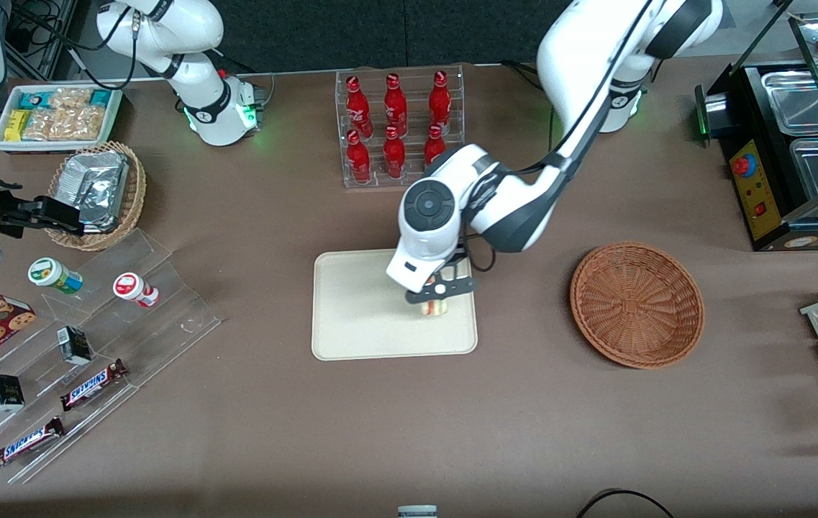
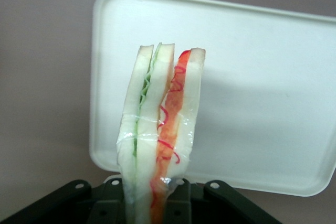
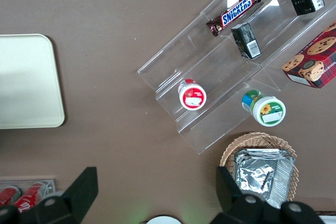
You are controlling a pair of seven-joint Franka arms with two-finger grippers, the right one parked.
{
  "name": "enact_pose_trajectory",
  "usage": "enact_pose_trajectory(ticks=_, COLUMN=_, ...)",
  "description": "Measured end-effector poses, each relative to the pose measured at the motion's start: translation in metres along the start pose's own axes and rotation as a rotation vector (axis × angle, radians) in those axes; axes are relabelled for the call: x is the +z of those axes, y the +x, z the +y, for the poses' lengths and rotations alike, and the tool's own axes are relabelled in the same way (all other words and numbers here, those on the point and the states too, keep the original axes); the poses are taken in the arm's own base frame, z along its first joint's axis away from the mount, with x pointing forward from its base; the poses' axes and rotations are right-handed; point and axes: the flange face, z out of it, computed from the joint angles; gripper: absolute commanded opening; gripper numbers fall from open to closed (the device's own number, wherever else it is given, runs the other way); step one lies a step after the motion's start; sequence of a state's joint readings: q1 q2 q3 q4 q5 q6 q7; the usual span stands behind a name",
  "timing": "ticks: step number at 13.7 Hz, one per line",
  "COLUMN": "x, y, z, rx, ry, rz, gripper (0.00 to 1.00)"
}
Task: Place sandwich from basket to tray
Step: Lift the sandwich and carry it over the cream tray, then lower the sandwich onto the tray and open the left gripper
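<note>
Left arm's black two-finger gripper (image 1: 436,300): hanging over the flat cream-white rectangular tray w/ rounded corners and low rim (image 1: 358,316), clenching the small wedge of pale cream bread w/ red and green filling layers, i.e. the sandwich (image 1: 434,308). In the left wrist view the sandwich (image 2: 160,129) is standing up out of the gripper (image 2: 157,203), clear film wrapped round its middle, green layer and red layer showing between three bread slices; the tray (image 2: 252,77) is lying beneath it. The sandwich is not touching the tray

Sandwich position: over the tray's end toward the working arm, roughly 3 o'clock from the tray centre in the front view

Round shallow reddish-brown woven wicker basket (image 1: 637,303): sitting on the brown table (image 1: 524,424), at 3 o'clock from the tray, well apart from it, nothing showing inside

Clear acrylic rack w/ six red bottles (image 1: 398,126): standing at 12 o'clock from the tray, farther from the front camera

Lighter tan wicker basket w/ silver foil packs (image 1: 97,193): sitting toward the parked arm's end of the table

Clear stepped acrylic display (image 1: 92,352): lying nearer the front camera than that tan basket, carrying Snickers bars (image 1: 92,383), small dark cartons and two round tubs
</note>
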State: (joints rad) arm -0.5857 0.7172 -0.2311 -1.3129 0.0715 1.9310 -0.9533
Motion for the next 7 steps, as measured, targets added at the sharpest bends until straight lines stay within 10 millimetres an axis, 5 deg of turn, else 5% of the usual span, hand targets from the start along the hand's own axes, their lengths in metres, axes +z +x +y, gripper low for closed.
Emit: enact_pose_trajectory(ticks=7, x=0.072, y=-0.005, z=0.048, rx=0.088, ry=-0.058, rz=0.019, gripper=0.11)
